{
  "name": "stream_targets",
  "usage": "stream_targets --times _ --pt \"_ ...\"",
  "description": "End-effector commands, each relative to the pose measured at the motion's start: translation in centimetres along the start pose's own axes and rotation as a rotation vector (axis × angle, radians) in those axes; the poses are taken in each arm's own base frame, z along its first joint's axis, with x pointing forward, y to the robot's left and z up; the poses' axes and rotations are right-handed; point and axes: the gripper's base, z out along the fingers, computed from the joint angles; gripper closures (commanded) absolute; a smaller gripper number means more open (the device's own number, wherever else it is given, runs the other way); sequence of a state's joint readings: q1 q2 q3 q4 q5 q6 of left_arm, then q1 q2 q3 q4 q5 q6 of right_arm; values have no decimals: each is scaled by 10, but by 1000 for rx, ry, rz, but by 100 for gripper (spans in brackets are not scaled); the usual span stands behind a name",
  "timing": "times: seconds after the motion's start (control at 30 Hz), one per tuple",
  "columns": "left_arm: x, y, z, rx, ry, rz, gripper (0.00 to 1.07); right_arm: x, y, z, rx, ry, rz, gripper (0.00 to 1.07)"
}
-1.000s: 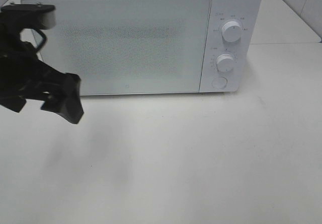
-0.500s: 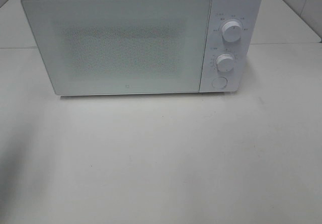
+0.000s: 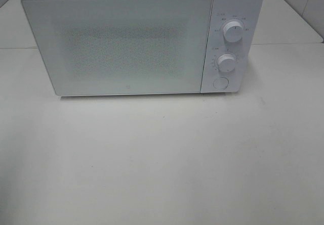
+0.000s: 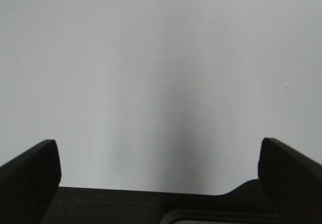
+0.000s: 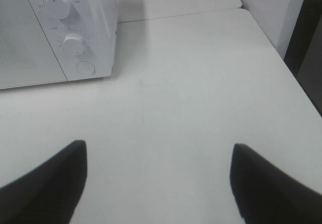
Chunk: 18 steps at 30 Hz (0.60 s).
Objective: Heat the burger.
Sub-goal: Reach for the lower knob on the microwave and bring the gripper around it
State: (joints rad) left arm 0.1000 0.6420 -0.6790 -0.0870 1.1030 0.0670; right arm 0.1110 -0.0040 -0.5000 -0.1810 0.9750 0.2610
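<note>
White matte tabletop is filling most of every view, smooth and faintly scuffed, nothing lying on it in front of the microwave.

Left gripper is hanging over bare table, dark matte fingers spread wide, nothing between them. It is not showing in the high view, so its place relative to the microwave cannot be told. Right gripper is also standing well open and empty, blunt black wedge-shaped fingertips, sitting off the microwave's control-panel side and looking back at it across open table.

Microwave is sitting at the back of the table, boxy white glossy shell with rounded corners. Door is sitting shut, flat pale glass with a fine speckled mesh panel, too frosted to see through. On the panel beside the door: upper knob and lower knob, both white, round, ringed with tiny marks too small to read; round button sitting flush under them. Tiled wall is showing behind the microwave's panel side.

Burger is not showing in any view. It could be sitting behind the shut door, but that cannot be told.

Progress, as a judgement: neither arm is holding or touching anything. If the burger is already inside, turning the knobs is still waiting. If not, everything is still waiting: door, loading, closing, setting.
</note>
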Motion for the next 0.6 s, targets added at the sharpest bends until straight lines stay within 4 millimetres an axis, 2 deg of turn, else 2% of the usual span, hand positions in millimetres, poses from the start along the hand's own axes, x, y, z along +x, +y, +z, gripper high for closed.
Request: stream_targets --times 0.03,0.07,0.13,0.17,0.6 --pt "20 1 -2 -24 -59 9 6 2 -1 -3 -1 -25 11 31" --pt "33 1 -2 -27 -82 11 6 2 -1 -3 -1 -25 11 31" --pt "37 1 -2 -27 -93 12 6 2 -1 -3 -1 -25 11 31" --pt "48 1 -2 -28 -119 13 6 2 -1 -3 -1 -25 11 31" --pt "74 -2 -27 -38 -356 19 6 2 -1 -3 -1 -25 11 31"
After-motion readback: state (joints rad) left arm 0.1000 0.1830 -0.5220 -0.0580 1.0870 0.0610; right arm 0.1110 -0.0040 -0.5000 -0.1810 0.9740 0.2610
